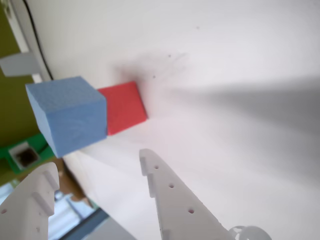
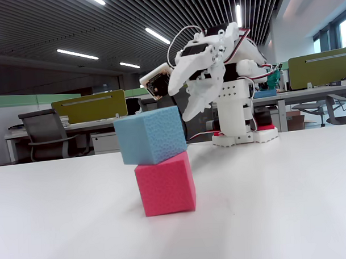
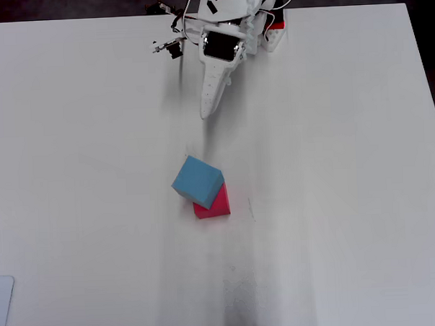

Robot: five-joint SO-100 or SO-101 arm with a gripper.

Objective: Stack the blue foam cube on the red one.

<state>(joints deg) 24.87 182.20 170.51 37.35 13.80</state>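
Note:
The blue foam cube [image 2: 150,135] rests on top of the red one [image 2: 166,185], turned a little and overhanging it to the left in the fixed view. In the overhead view the blue cube [image 3: 197,180] covers most of the red cube [image 3: 218,203]. The wrist view shows the blue cube [image 1: 67,115] in front of the red cube [image 1: 125,107]. My gripper [image 1: 97,167] is open and holds nothing. It hangs in the air behind the stack [image 2: 182,102], well apart from it, and points toward the cubes [image 3: 208,111].
The white table [image 3: 333,165] carries the arm's base [image 2: 241,133] at its far edge. A white object [image 3: 0,302] sits at the table's lower left edge in the overhead view. Office desks and a chair [image 2: 45,134] stand beyond the table.

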